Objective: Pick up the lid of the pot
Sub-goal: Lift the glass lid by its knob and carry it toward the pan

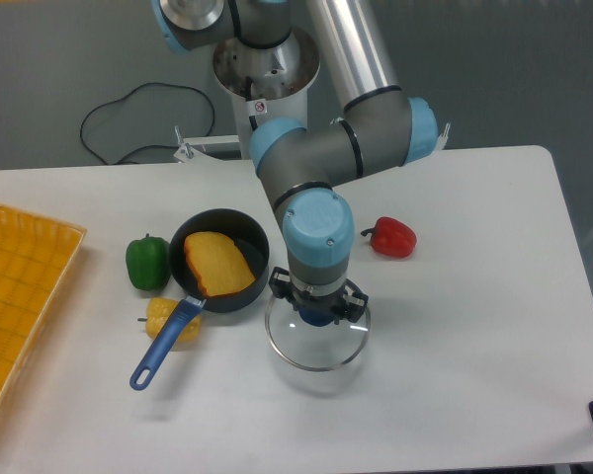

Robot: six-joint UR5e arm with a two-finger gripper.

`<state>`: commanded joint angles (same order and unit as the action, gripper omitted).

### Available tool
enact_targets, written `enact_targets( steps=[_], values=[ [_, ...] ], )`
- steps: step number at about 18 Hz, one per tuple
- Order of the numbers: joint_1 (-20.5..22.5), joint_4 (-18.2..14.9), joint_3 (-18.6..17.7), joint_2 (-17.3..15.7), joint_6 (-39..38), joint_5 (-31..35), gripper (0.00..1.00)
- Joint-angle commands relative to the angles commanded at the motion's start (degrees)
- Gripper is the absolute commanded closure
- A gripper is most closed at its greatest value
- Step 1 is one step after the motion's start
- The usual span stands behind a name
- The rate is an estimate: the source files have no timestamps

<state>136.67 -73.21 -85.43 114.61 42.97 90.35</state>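
Note:
A clear glass pot lid [316,344] with a metal rim is held up in the air above the white table, just right of the black pot [220,261]. My gripper [314,314] points straight down over the lid's middle, where the knob sits. The fingers and the blue knob show beneath the wrist, and the jaws stand part-open around the knob. The lid's rim is off the table.
The black pot has a blue handle [164,345] and holds a yellow piece of food [217,265]. A green pepper [146,262] and a yellow pepper [169,318] lie to its left, a red pepper [392,237] to the right. A yellow tray [20,296] stands at the left edge.

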Motion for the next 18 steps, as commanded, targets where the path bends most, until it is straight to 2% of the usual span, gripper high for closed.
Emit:
enact_targets(
  steps=[2, 6, 18],
  values=[
    [0.0, -1.3, 0.0, -0.9, 4.8, 0.0, 0.41],
    [0.3, -1.3, 0.0, -2.3, 9.8, 0.0, 0.41],
    [0.4, -1.0, -0.5, -2.7, 13.0, 0.1, 0.41]
  ],
)
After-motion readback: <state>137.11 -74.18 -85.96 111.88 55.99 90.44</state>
